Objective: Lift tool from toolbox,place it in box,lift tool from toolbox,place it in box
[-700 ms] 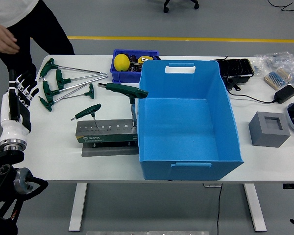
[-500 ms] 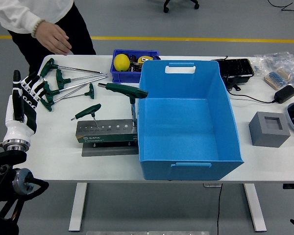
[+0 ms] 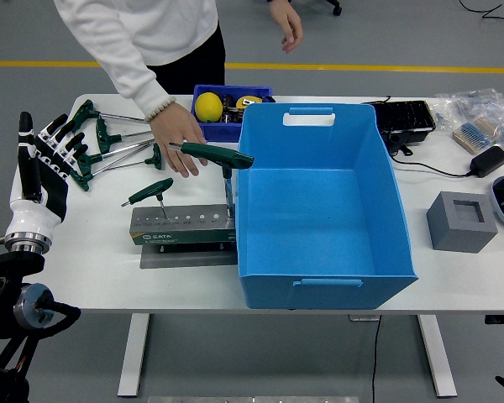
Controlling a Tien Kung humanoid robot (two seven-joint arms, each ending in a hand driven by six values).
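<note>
Left hand [image 3: 42,159] raised at table's left edge, fingers spread, holding nothing. Right arm out of view. Two green T-handle tools [image 3: 212,154] standing in grey tool stand [image 3: 181,228], just left of empty blue box [image 3: 323,201]. Loose T-handle wrenches [image 3: 109,138] lying behind the stand. Person's hand [image 3: 178,144] reaching over table, just beside the taller tool's handle.

toolbox [image 3: 183,228] left of box [image 3: 319,201], touching
</note>
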